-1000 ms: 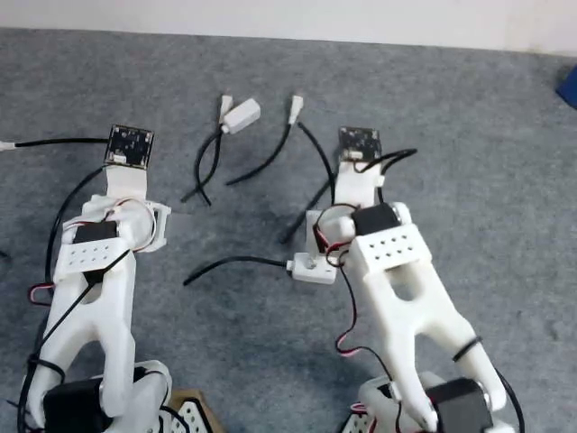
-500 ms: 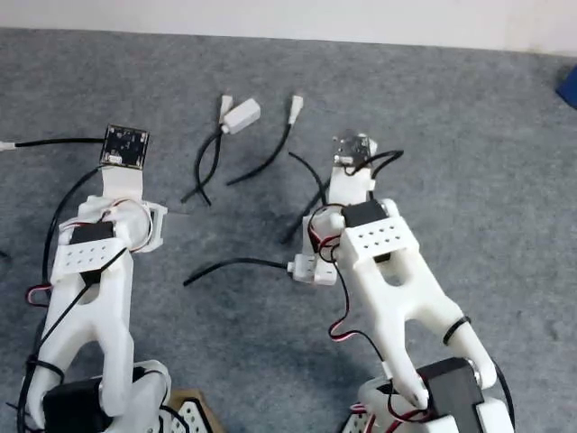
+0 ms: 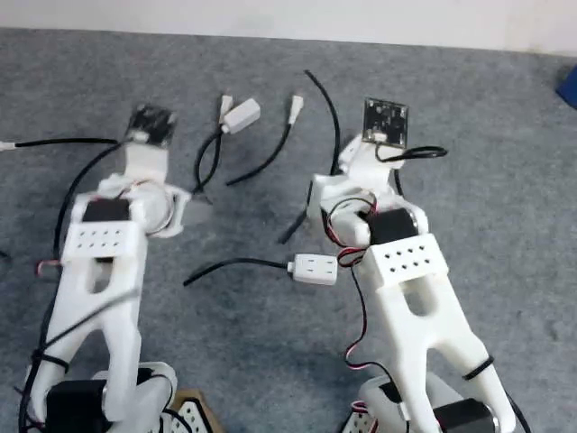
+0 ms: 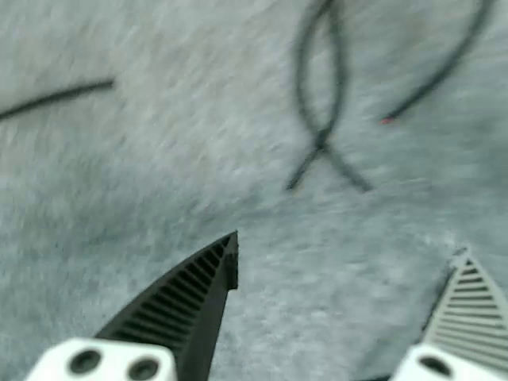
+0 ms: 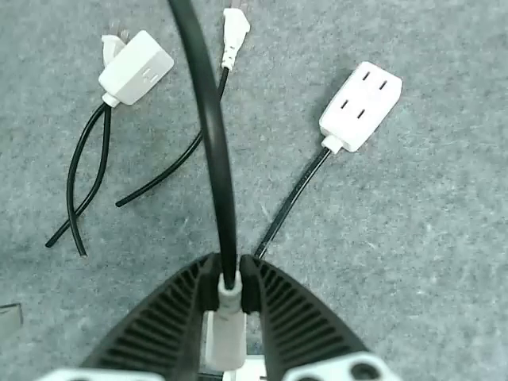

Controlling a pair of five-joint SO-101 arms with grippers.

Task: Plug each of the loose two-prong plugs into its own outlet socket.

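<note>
Though half-hidden, plug [image 5: 225, 316] in end effector [image 5: 228, 271]

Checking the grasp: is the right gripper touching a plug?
Touching. The right wrist view shows the right gripper shut on the plug, no gap on either side.

no readable text, labels, numbers or signs anywhere; none legible on plugs, sockets or arms

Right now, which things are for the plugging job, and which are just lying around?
For the job: held plug, loose plug, small socket, double outlet, outlet between the arms.
Just lying about: blue thing at the edge, brown bit by an arm's base.
</note>
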